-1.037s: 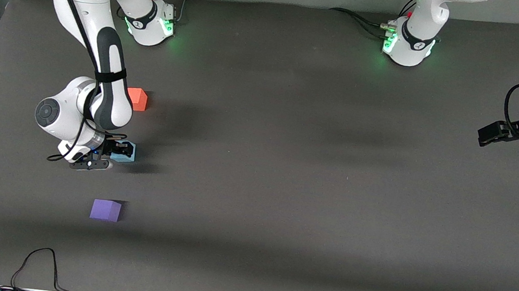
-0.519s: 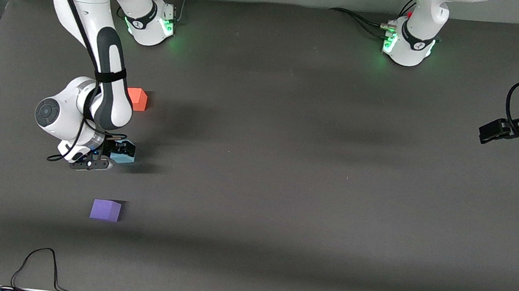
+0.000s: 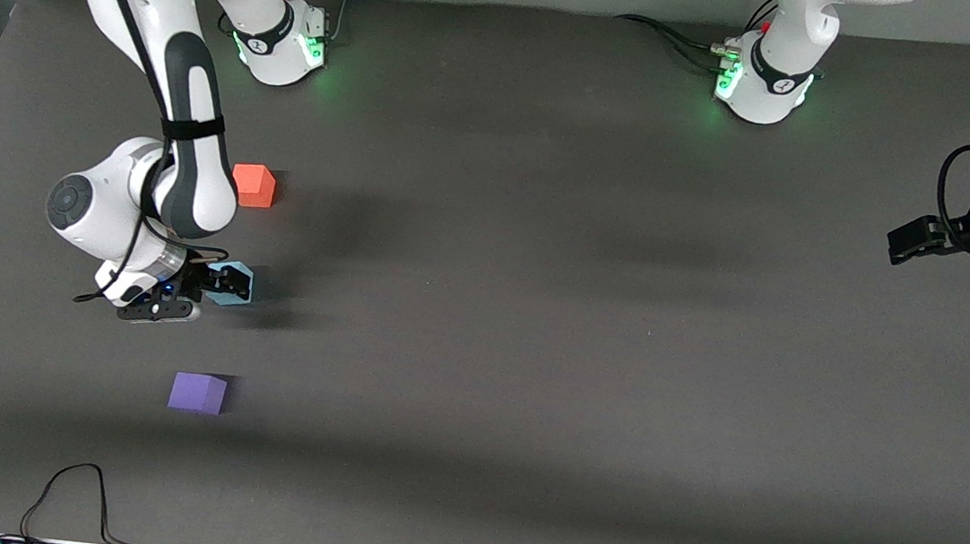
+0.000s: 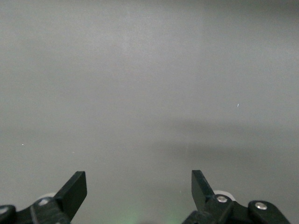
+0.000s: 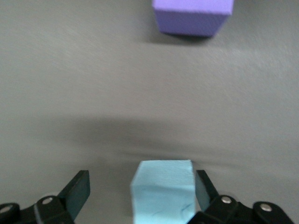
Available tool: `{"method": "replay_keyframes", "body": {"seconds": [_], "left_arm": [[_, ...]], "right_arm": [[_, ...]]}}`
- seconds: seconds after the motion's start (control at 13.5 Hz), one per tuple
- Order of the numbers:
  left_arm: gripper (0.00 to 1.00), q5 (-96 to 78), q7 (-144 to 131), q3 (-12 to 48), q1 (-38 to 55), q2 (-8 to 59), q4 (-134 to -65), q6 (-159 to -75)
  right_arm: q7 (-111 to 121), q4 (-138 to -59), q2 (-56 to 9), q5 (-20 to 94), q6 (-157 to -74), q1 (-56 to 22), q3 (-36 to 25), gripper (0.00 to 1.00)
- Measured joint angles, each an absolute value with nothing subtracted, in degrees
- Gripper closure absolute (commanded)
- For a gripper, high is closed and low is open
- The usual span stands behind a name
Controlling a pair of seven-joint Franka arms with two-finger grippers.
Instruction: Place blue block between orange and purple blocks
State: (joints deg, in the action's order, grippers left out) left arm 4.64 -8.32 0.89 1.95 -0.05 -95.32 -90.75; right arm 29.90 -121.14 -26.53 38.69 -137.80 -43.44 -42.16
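The blue block [image 3: 226, 295] sits on the grey mat [image 3: 533, 331] between the orange block [image 3: 255, 185], farther from the front camera, and the purple block [image 3: 197, 392], nearer to it. My right gripper [image 3: 218, 282] is open around the blue block. In the right wrist view the blue block [image 5: 162, 192] lies against one finger [image 5: 204, 185], with a gap to the other, and the purple block [image 5: 192, 16] shows ahead. My right gripper's own point there is [image 5: 140, 189]. My left gripper [image 3: 910, 245] waits open and empty at the left arm's end [image 4: 138, 187].
A black cable [image 3: 69, 494] loops on the mat near the front edge. The two arm bases [image 3: 280, 39] [image 3: 762, 80] stand along the table's back edge.
My right arm has shifted a little toward its own end of the table while the blue block stays in place. My left gripper has drifted slightly.
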Motion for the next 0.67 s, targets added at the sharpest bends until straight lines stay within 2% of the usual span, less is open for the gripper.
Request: {"method": "replay_keyframes", "body": {"seconds": [0.22, 0.44, 0.52, 0.67], "left_arm": [[0.00, 4.64, -8.32, 0.85, 1.98, -0.04, -95.34, -90.75], [0.00, 4.64, -8.32, 0.76, 1.95, 0.14, -95.39, -90.75], [0.00, 4.64, -8.32, 0.75, 1.95, 0.21, -95.40, -90.75], [0.00, 4.64, -8.32, 0.82, 1.96, 0.24, -95.40, -90.75]], "right_arm": [[29.94, -120.12, -22.55, 36.77, -135.71, -43.55, -42.12, 0.00], [24.47, -117.63, -17.70, 28.85, -130.03, -42.76, -40.51, 0.00], [20.15, -115.98, -15.61, 24.48, -127.09, -40.87, -37.81, 0.00], [11.61, -112.74, -10.92, 16.06, -121.38, -33.08, -27.88, 0.00]]}}
